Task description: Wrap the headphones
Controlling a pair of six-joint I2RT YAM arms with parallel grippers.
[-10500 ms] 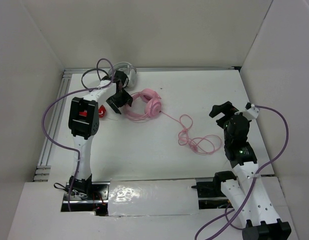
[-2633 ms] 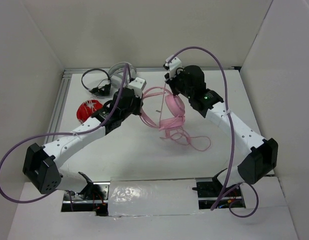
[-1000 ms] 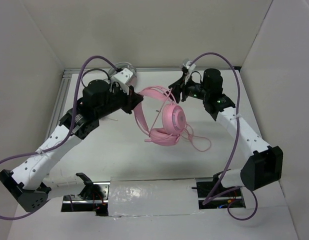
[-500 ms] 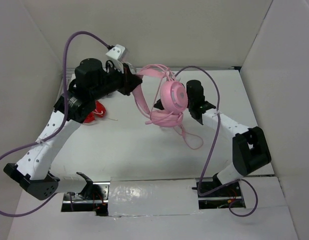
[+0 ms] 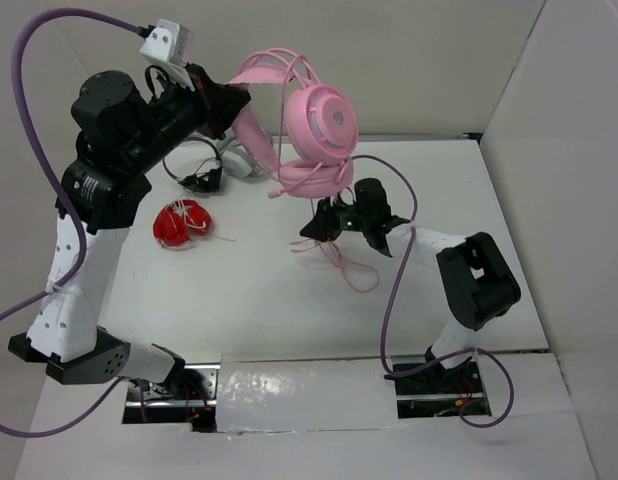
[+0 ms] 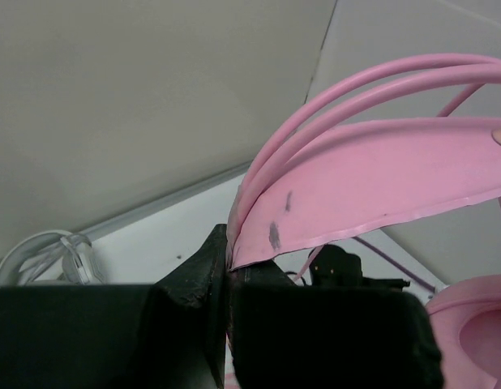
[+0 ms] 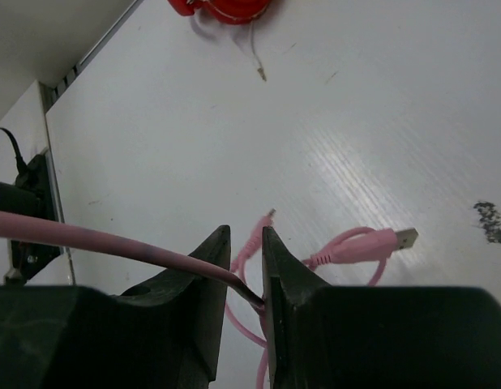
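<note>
while the headphones [image 5: 314, 125] hang in the air above the far middle of the tabletop [image 5: 469, 210], their headband [image 5: 251, 80] is pinched flat between the left fingers [image 5: 234, 102], which reach in from 9 o'clock. in the left wrist view the fingers meet on the band's edge with no gap. the round earcups [image 5: 324, 118] sit at 3 o'clock of that grip, one above the other and tilted. from them the thin pink cable [image 5: 339, 262] drops toward 6 o'clock and passes the right fingers [image 5: 311, 230], low over the tabletop. the right wrist view shows the cable running through a narrow slot between those fingers. whether they pinch it i cannot tell. beyond them the slack lies in loose loops on the tabletop, ending in a flat metal plug [image 7: 400, 237]. at 9 o'clock of the loops rests a small red bundle [image 5: 183, 222]. toward 11 o'clock lie thin black headphones [image 5: 194, 172], with white and grey headphones [image 5: 239, 158] just beside them, partly hidden by the pink band.
</note>
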